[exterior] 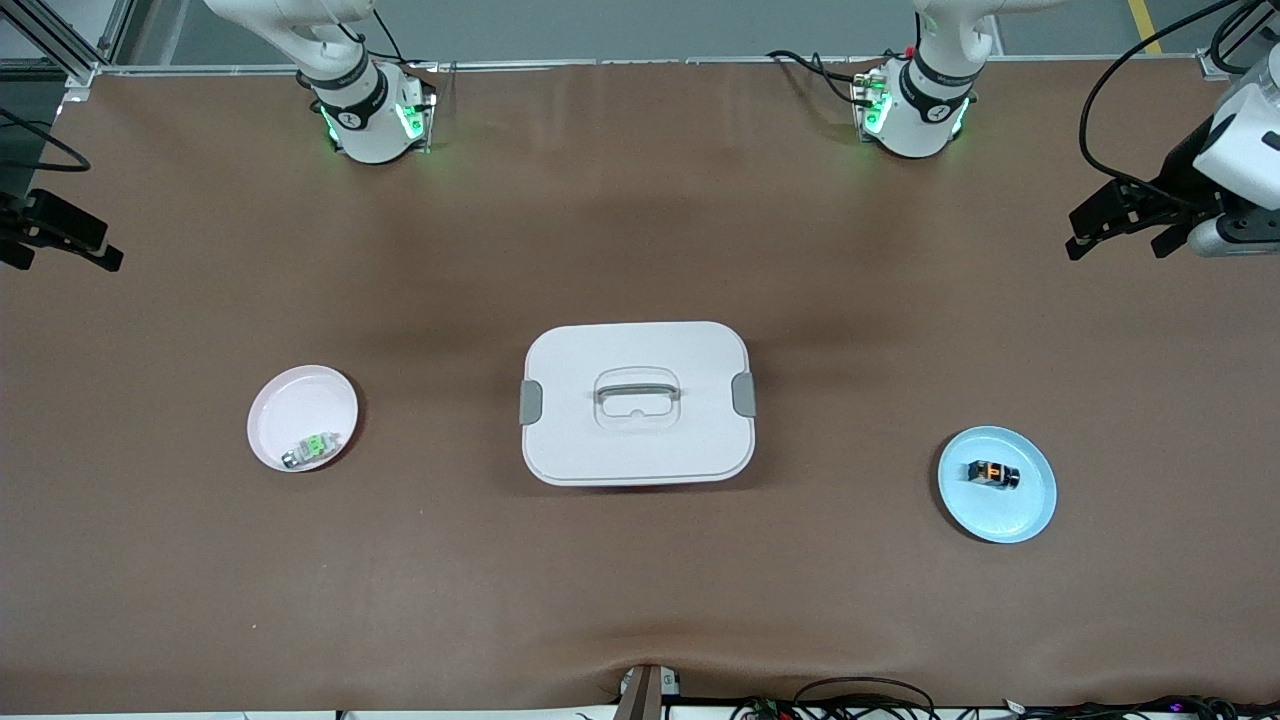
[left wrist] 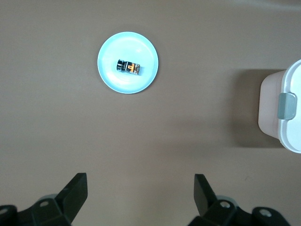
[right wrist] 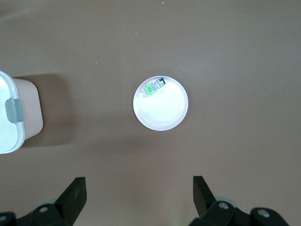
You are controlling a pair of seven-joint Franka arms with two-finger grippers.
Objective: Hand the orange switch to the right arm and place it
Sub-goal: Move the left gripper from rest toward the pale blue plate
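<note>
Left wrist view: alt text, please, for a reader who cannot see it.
An orange switch lies on a light blue plate on the brown table, untouched. The open left gripper hangs above the bare tabletop, and a corner of a white lidded box shows at the edge.

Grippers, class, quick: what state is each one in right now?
Left gripper: open, empty, over bare table at the left arm's end.
Right gripper: open, empty, over bare table at the right arm's end.
</note>
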